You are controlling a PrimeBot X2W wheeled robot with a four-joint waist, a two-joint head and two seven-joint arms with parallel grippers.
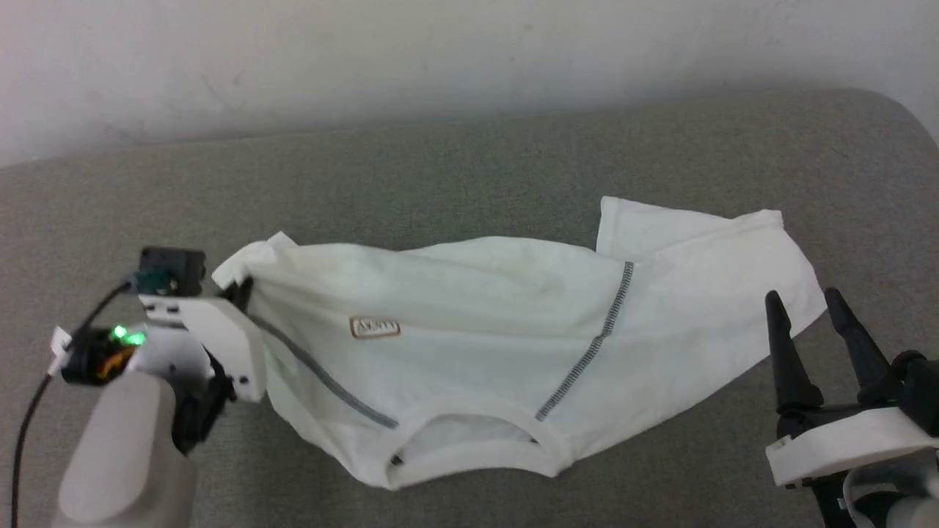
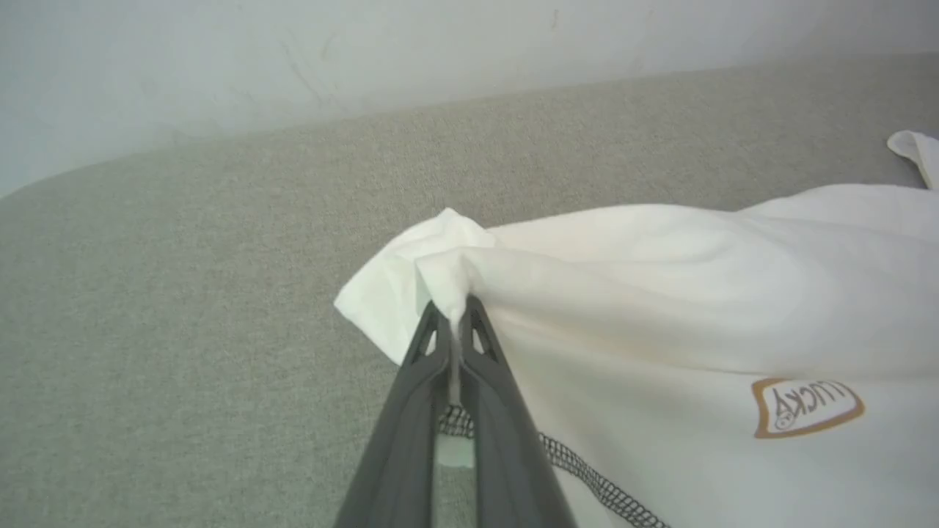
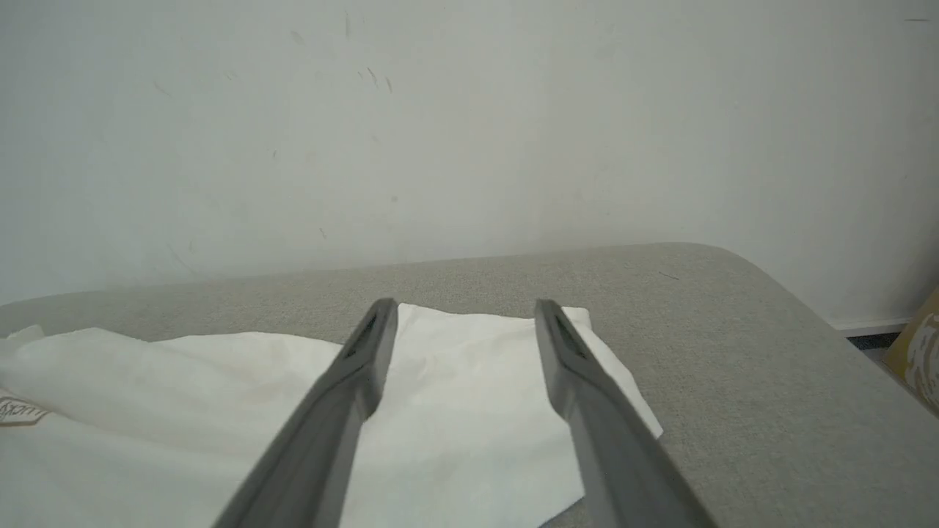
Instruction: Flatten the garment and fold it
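Near edge: right tool (image 1: 803,297) sits at the near right with fingers spread wide and nothing between them. It is just beside the right sleeve (image 1: 704,249); it hovers without touching. The right wrist view shows the same, with the tool (image 3: 466,308) wide and the white cloth beyond its tips.

Near left: left tool (image 1: 238,290) is pinched tight on the garment's left end. In the left wrist view the tool (image 2: 455,312) has a bunched fold of fabric clamped between its fingers.

Middle: the garment (image 1: 477,323) lies across the grey worktop (image 1: 513,161), spread left to right. Its neck opening (image 1: 469,440) faces the near side and a small logo patch (image 1: 375,328) is on the chest. Grey stitched seams run diagonally from the collar.

Far: the right sleeve is doubled over itself and the far edge is wrinkled. A pale wall (image 1: 440,59) stands behind.

Progress: early, flattening stage. The cloth is roughly laid out but rumpled, with the left end puckered. Likely left to do: grip the right end, stretch it smooth, then make every fold.
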